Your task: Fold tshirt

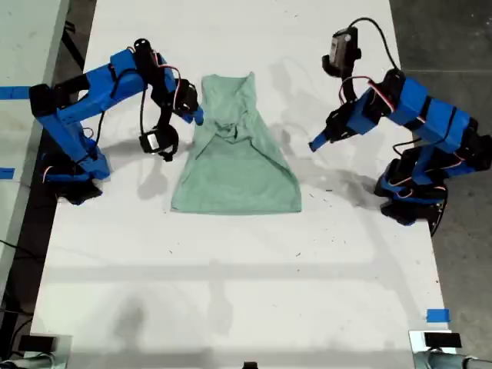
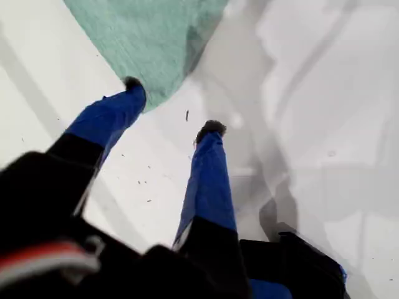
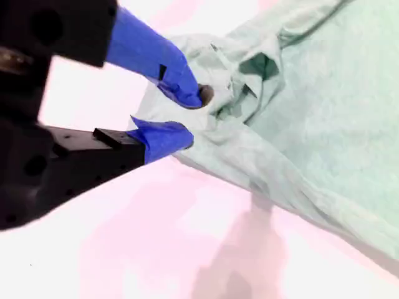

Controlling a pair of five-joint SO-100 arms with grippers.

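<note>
My second gripper (image 3: 187, 118) has jaws slightly open at the tshirt (image 1: 234, 157) edge, ready to pinch; my first gripper (image 2: 171, 109) hangs spread across the shirt from it.

1 tshirt (image 1: 237, 154), 2 blue arms, 1 white table (image 1: 231, 292).

The tshirt (image 1: 238, 165) lay on the white desk (image 1: 231, 261), narrow at the collar end, with cloth bunched toward its middle. My second hand (image 1: 197, 116) met the shirt's edge just beside that bunching. My first hand (image 1: 314, 144) hung across the shirt from it, clear of the cloth, above bare desk.
</note>
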